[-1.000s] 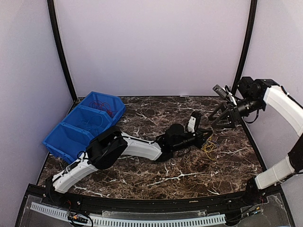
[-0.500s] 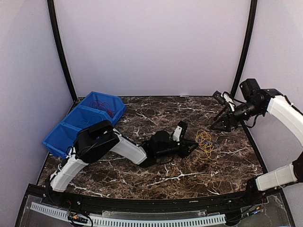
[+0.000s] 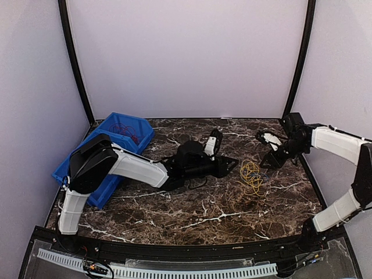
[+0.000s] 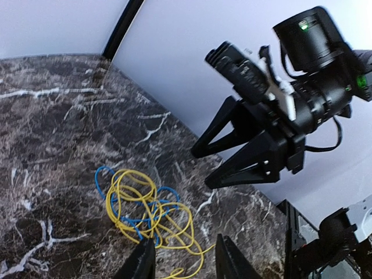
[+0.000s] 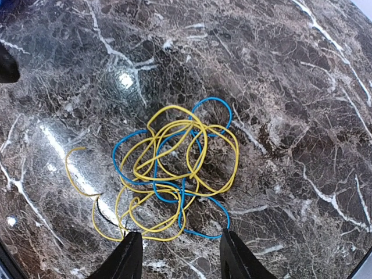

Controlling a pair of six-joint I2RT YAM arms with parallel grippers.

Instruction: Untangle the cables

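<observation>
Yellow and blue thin wires (image 5: 171, 168) are seen knotted in one loose heap on the dark marble worktop (image 3: 192, 215), between the two arms. The left end effector (image 4: 185, 264) and the right end effector (image 5: 181, 258) are each held partly open and empty, near the heap. If both colours are pinched together, the knot could be tightened. A collision between the closely placed end effectors is also risked.
</observation>
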